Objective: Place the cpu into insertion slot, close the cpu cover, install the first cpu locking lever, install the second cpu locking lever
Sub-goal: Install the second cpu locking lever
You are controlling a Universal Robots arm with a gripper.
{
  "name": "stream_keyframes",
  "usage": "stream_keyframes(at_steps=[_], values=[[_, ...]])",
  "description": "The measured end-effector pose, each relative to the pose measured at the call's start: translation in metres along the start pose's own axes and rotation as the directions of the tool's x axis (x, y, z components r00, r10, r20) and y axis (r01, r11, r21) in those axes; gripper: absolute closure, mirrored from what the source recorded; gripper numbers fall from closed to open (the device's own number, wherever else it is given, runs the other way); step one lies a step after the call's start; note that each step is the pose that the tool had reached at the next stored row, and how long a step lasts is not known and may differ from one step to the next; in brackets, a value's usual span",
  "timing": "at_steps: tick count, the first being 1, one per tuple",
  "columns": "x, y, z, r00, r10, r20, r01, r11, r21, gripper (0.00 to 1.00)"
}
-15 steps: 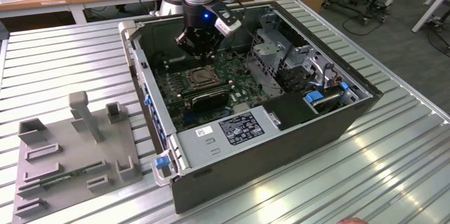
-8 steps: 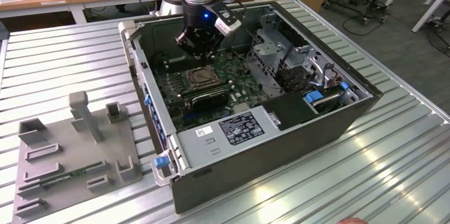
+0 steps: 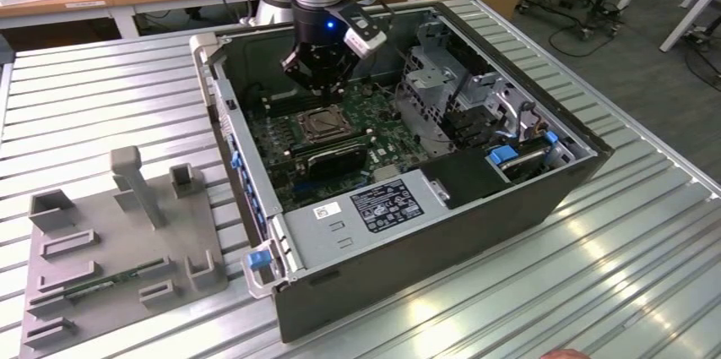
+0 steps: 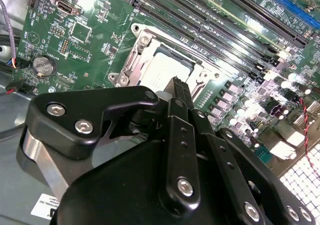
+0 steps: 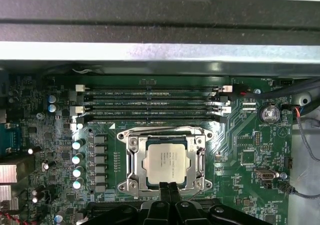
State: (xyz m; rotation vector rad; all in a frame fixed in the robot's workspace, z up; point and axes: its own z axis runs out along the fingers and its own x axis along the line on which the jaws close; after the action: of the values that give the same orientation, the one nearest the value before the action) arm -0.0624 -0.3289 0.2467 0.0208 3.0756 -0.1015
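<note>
The cpu (image 5: 167, 160) is a pale square chip lying flat in the insertion slot (image 3: 319, 125) on the green board. The silvery cpu cover (image 5: 133, 161) lies down around it, its window framing the chip. My gripper (image 5: 169, 186) is shut with nothing between its black fingers, and its tips hang just over the socket's edge. In the second wrist view the fingers (image 4: 179, 92) stand together above the cpu (image 4: 167, 70). In the exterior view my gripper (image 3: 327, 90) hangs inside the open case, just beyond the socket.
Several long memory slots (image 5: 150, 105) run beside the socket. A black finned block (image 3: 338, 159) sits on its near side. Case walls (image 3: 231, 114), a drive cage (image 3: 445, 80) and a labelled power supply (image 3: 377, 203) enclose the board. A grey fixture (image 3: 124, 232) stands at the exterior view's left.
</note>
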Motion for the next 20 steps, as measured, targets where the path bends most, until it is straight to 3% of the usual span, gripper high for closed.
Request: stream_keyframes(at_steps=[20], values=[[0.0000,0.0006,0.0000,1.0000,-0.001,0.0001,0.001,0.9999,0.0107,0.89]])
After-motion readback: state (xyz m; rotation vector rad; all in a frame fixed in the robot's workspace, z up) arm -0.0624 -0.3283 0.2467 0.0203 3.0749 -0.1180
